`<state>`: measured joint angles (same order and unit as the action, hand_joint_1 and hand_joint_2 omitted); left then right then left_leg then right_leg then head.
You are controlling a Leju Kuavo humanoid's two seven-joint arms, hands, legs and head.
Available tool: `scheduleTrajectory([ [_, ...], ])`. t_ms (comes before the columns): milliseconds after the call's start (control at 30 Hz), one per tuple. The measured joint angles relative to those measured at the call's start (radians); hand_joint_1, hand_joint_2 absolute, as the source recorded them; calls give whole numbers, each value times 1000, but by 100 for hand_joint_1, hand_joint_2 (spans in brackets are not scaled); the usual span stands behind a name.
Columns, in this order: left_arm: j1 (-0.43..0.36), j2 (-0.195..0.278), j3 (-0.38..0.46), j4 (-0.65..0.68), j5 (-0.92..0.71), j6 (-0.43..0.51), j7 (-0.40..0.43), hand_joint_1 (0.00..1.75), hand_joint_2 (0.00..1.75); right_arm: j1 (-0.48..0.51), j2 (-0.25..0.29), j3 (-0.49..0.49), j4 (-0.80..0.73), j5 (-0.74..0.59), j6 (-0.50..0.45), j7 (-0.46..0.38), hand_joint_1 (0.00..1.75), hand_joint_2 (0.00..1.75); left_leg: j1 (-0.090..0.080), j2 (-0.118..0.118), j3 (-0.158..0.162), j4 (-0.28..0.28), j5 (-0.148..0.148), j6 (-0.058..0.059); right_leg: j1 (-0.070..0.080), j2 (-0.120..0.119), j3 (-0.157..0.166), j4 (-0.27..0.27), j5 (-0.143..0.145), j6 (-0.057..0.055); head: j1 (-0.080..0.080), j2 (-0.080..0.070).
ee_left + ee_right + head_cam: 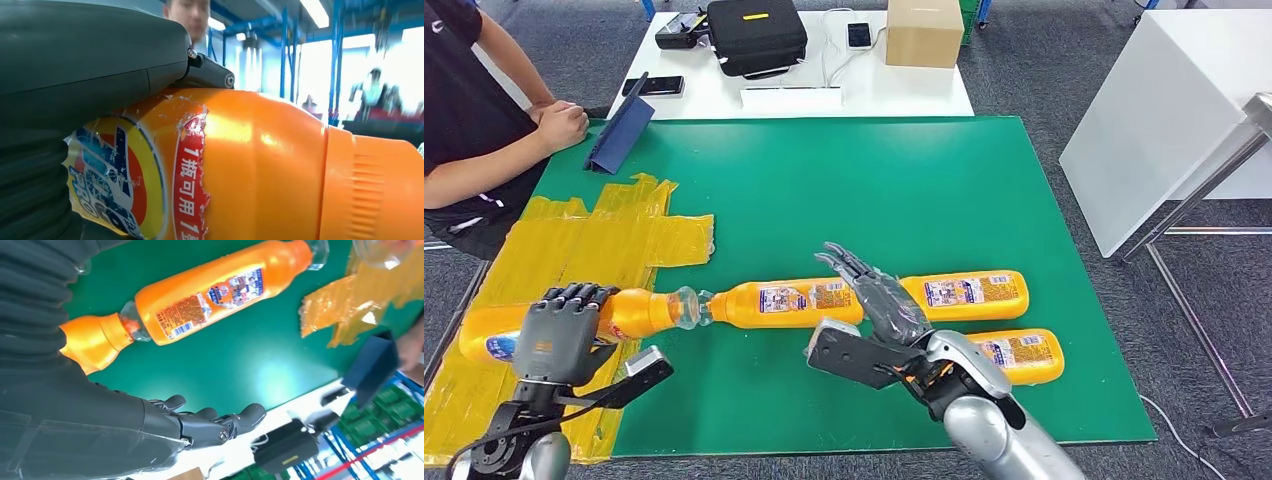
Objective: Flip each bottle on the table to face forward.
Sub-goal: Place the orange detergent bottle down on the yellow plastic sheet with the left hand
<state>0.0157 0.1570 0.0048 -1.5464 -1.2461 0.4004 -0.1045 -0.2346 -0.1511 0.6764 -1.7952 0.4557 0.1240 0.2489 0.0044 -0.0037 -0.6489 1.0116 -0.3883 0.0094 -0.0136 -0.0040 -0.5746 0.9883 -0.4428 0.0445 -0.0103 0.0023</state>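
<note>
1. Green matting [844,180] covers the work table, with a patch of crinkled yellow tape [594,240] at its left side and a white table [904,95] beyond its far edge.
2. Four orange bottles are sideways, and two robot hands are over them.
3. Furthest left, the left hand [559,330] is wrapped over the first bottle [639,312], gripping its body; the bottle is held above the yellow tape, its cap end pointing toward the right hand.
4. Just beyond that cap, the second bottle [779,302] lies between the two hands, neck toward the left hand.
5. Over the middle of the row, the right hand [879,300] holds nothing, fingers straight and apart.
6. To its right lies the third bottle [969,290]; the fourth bottle [1024,355] lies close beside its wrist.
7. A person's arm [494,150] rests at the table's far left corner, beside a dark blue folder [619,130].
8. From the left wrist, the gripped bottle's torn red-and-blue label [150,185] shows close up, unreadable from the head.
9. From the right wrist, the open fingers [220,422] hover clear of the second bottle's back label.
</note>
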Motion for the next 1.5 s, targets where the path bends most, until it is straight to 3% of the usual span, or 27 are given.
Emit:
scheduleTrajectory([
  [333, -98, 78, -22, 259, -35, -93, 17, 175, 175, -83, 2, 14, 109, -6, 63, 44, 0, 175, 0, 0, 0, 0, 0, 0, 0, 0, 0, 0, 0, 0, 0, 0],
  [467, -132, 100, -40, 322, -16, -145, -17, 0, 0, -117, 4, 29, 164, -2, 98, 55, 0, 175, 0, 0, 0, 0, 0, 0, 0, 0, 0, 0, 0, 0, 0, 0],
  [733, -202, 136, -77, 399, 49, -234, -84, 0, 0, -177, 18, 62, 289, 8, 140, 62, 0, 175, 0, -1, 0, 0, 2, 0, 0, 0, 1, 0, 0, 0, 0, 0],
  [933, -210, 151, -111, 408, 190, -327, -209, 0, 0, -222, 47, 84, 394, 41, 171, 57, 0, 175, 0, -1, 0, 0, 2, 0, 0, 0, 1, 0, 1, 0, 0, 0],
  [1233, -208, 161, -138, 384, 308, -382, -273, 0, 0, -259, 90, 103, 499, 75, 178, 49, 0, 175, 0, 0, 0, 0, 2, 0, 0, 0, 0, 0, 1, 0, 0, 0],
  [1367, -186, 134, -123, 300, 482, -415, -302, 0, 0, -267, 116, 107, 549, 138, 166, 40, 0, 175, 0, -1, 0, 0, 2, 0, 0, 0, 0, 0, 1, 0, 0, 0],
  [1500, -151, 74, -85, 180, 651, -451, -288, 0, 0, -268, 137, 112, 587, 216, 138, 39, 0, 175, -1, 0, -1, 0, 2, 0, 0, 0, 0, 0, 1, 0, 0, 0],
])
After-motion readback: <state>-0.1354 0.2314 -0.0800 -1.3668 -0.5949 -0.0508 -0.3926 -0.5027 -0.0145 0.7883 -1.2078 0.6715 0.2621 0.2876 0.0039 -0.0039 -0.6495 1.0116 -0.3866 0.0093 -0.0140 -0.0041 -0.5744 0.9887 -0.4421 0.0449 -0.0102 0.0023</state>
